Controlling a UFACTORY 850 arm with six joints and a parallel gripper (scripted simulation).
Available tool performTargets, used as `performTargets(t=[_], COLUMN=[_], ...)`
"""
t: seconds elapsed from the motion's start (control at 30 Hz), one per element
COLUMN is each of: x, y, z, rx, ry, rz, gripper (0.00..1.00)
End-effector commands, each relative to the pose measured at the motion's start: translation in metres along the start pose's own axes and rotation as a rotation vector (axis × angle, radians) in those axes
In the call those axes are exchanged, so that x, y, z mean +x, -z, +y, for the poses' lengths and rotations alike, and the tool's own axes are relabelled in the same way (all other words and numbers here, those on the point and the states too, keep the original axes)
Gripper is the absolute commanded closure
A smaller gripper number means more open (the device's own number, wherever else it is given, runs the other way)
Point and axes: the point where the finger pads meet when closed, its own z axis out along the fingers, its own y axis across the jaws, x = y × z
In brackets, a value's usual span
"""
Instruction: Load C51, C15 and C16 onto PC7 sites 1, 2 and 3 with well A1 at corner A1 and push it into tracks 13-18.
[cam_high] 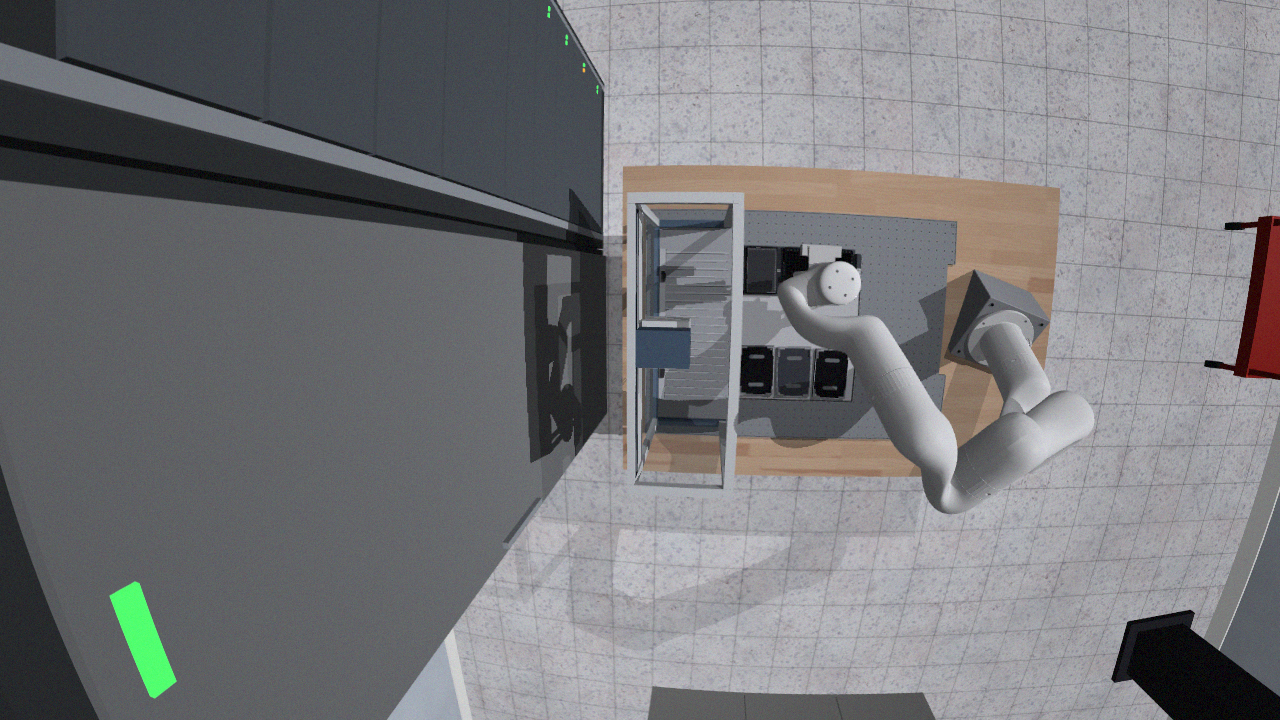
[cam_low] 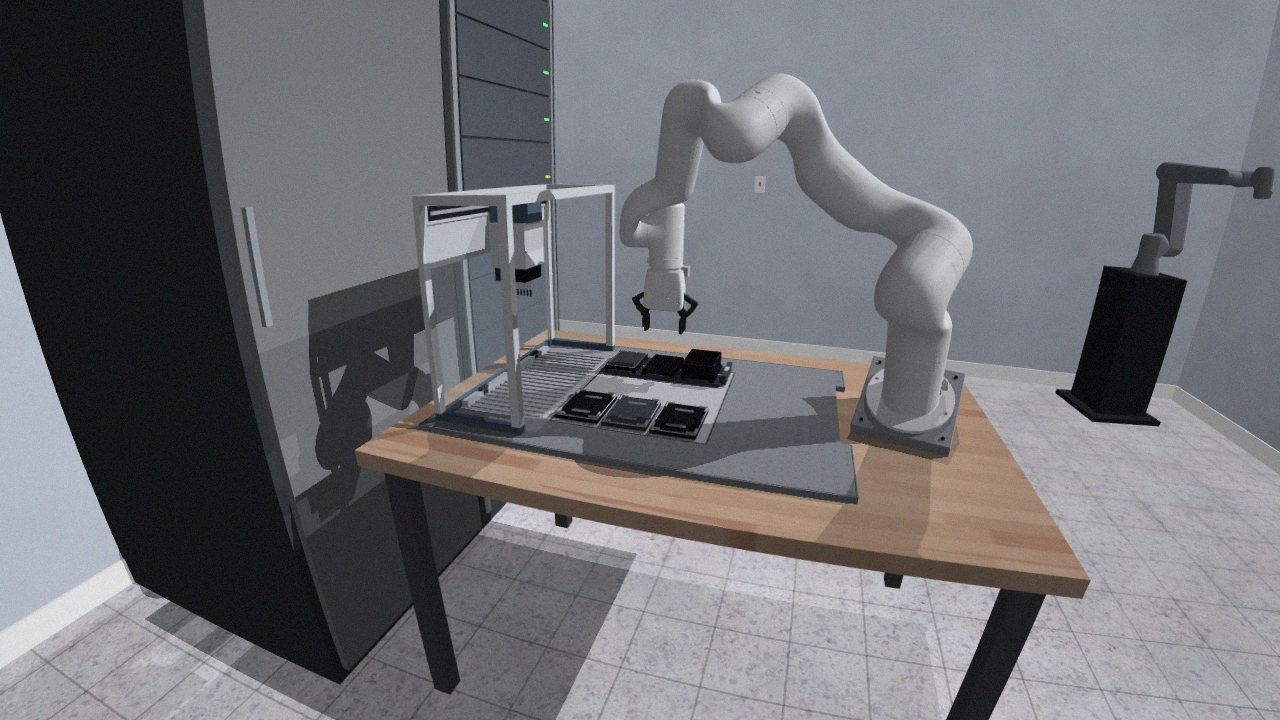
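The carrier PC7 [cam_low: 663, 376] lies on the apron in front of the far tracks of the rails [cam_low: 526, 366]. On it, the tall black block C51 [cam_low: 703, 362] stands nearest the arm's base and the lower black plate C15 [cam_low: 664, 364] sits in the middle. The site nearest the rails [cam_low: 626, 360] looks flat and bare; it also shows in the overhead view [cam_high: 761, 268]. The greyish plate C16 [cam_low: 631, 411] sits in the middle nest of the near row. The two nests beside it look empty. My gripper [cam_low: 663, 313] is open and empty, well above the carrier.
The white instrument frame [cam_low: 514, 304] stands over the rails, with a blue head [cam_high: 664, 347] hanging inside it. The arm's base [cam_low: 904, 407] is bolted at the table's right end. A dark cabinet stands close behind the instrument. In the overhead view my wrist [cam_high: 832, 282] hides the carrier's near end.
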Motion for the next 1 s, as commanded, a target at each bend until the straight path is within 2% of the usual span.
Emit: performTargets(t=[0.0, 0.1, 0.6, 0.67, 0.77, 0.97], x=[0.03, 0.035, 0.111, 0.111, 0.126, 0.127], y=[0.001, 0.001, 0.001, 0.001, 0.001, 0.001], z=[-0.002, -0.002, -0.002, -0.002, -0.002, -0.002], rx=[0.0, 0.0, 0.0, 0.0, 0.0, 0.0], ry=[0.001, 0.001, 0.001, 0.001, 0.001, 0.001], rz=[0.0, 0.0, 0.0, 0.0, 0.0, 0.0], gripper=[0.0, 0.0, 0.0, 0.0, 0.0, 0.0])
